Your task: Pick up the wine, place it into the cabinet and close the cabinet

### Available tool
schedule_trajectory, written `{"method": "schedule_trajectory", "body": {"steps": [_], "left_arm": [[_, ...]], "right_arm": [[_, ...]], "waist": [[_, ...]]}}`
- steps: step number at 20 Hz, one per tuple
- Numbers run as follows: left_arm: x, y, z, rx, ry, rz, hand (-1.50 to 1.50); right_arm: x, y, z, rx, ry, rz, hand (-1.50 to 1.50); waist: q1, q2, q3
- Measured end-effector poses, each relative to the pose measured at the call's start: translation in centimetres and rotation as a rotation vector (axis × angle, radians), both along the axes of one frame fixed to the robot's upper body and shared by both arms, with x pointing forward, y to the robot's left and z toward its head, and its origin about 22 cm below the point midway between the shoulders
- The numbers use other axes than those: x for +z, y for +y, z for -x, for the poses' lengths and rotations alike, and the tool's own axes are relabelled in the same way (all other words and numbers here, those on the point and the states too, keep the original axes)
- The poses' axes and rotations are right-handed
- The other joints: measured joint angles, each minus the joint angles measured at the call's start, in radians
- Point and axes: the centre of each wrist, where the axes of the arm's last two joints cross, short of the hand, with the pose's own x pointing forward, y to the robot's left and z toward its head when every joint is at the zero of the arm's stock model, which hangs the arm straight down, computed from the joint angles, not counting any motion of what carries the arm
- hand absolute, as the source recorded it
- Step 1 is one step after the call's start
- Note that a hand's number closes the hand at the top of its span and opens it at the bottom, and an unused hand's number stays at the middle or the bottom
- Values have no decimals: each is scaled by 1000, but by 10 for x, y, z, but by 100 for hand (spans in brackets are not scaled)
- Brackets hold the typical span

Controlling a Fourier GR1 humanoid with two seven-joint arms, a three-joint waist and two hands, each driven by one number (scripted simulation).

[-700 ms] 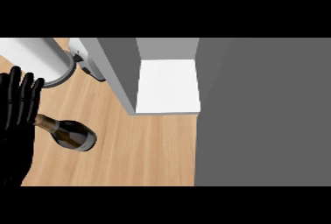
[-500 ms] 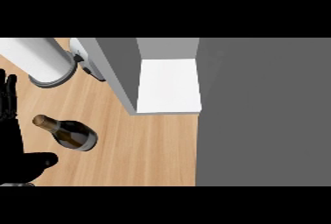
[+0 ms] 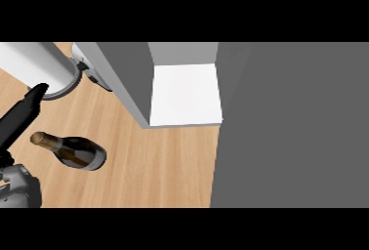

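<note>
Left hand [image 3: 22, 114] beside the wine [image 3: 72, 150], fingers straight, holding nothing.
Best to curl round the body, not the neck; cabinet [image 3: 184, 93] stands open.

The dark glass wine bottle [image 3: 75, 151] is showing a gold foil neck and a grey label. The light wooden table [image 3: 158, 166] is showing fine pale grain lines. The grey cabinet [image 3: 130, 78] is showing a white inside shelf [image 3: 186, 95]. The black left hand [image 3: 22, 117] is joining a grey forearm [image 3: 18, 190].
</note>
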Motion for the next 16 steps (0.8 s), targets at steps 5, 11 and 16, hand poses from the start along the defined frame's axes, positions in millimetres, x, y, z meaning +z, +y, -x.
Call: {"method": "schedule_trajectory", "body": {"steps": [5,11,16], "left_arm": [[8,-32,-42,112,-38,27,-150],[27,-67,-87,137,-40,19,-150],[48,-81,-118,175,-16,12,-150]], "right_arm": [[6,6,10,99,20,-14,-150],[21,3,24,121,34,-27,-150],[30,2,30,120,39,-32,-150]], "waist": [[-27,-3,1],[-22,-12,1],[-12,-16,-3]]}}
